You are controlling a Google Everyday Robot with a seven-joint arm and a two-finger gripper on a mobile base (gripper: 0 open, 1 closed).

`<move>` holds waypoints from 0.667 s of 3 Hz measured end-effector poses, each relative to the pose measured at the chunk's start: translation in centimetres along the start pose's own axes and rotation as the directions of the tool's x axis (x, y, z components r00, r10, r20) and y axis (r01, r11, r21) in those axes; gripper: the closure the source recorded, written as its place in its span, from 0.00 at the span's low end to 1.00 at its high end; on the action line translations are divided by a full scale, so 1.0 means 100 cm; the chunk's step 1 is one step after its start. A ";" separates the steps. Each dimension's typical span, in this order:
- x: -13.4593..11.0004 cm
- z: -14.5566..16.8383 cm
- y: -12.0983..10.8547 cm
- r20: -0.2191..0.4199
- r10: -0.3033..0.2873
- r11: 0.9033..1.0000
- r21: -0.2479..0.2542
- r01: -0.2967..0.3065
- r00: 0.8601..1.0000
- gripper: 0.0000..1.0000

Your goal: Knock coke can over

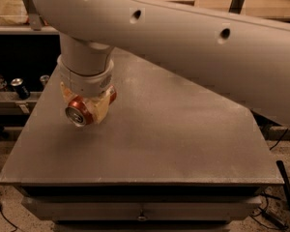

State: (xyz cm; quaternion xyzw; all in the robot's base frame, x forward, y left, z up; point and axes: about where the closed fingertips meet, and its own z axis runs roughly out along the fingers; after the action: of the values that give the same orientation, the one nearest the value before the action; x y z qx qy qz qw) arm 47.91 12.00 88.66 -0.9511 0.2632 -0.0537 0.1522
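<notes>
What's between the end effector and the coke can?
Nothing. Camera view: the end effector, over the left of the table, has its fingers pressed on both flanks of the coke can, which is tipped sideways, silver top toward the camera.

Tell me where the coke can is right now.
In the camera view, the coke can lies sideways, clamped in the gripper, over the left part of the table, its silver top facing the camera.

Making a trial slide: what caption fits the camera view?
The tool grips the coke can, tipped on its side, near the left edge of the grey table, silver top toward the camera.
</notes>
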 end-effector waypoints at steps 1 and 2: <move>0.005 0.014 -0.001 -0.004 0.002 0.999 -0.046 -0.002 1.000 1.00; 0.009 0.026 0.001 -0.007 0.010 0.997 -0.079 -0.010 1.000 0.82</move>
State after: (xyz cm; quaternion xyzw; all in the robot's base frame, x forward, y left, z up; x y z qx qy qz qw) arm 49.07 12.16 86.21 -0.9549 0.2704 -0.0456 0.1137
